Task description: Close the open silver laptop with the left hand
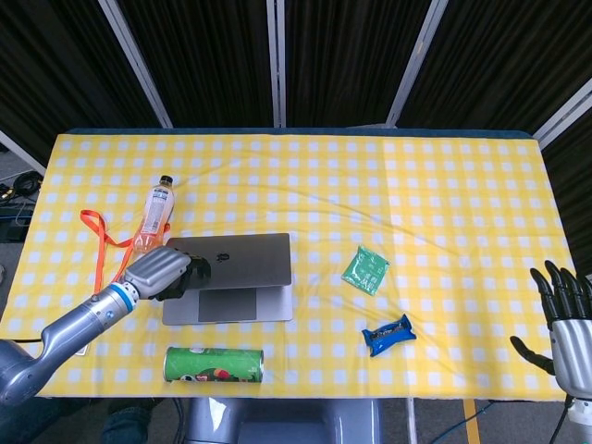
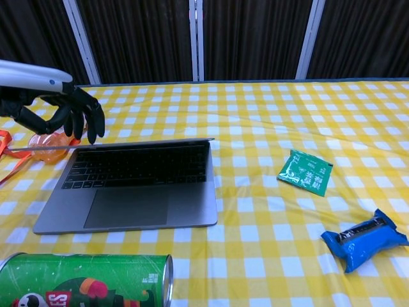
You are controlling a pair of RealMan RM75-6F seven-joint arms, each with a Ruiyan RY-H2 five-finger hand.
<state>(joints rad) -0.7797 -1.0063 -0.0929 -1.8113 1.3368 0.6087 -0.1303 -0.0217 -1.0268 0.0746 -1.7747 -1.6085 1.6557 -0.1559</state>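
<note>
The silver laptop (image 1: 231, 262) lies left of the table's middle, its lid tilted far down over the keyboard (image 2: 137, 166) and still a little apart from the base. In the chest view the lid shows almost edge-on. My left hand (image 1: 166, 273) (image 2: 61, 115) rests on the lid's left corner, fingers curved down and apart, pressing on its top edge. It holds nothing. My right hand (image 1: 562, 319) hovers by the table's front right corner with its fingers spread, far from the laptop.
An orange drink bottle (image 1: 155, 211) (image 2: 48, 144) and an orange strap (image 1: 97, 236) lie behind and left of the laptop. A green can (image 1: 213, 363) (image 2: 83, 281) lies on its side in front. A green packet (image 1: 365, 270) and a blue packet (image 1: 387, 335) lie to the right.
</note>
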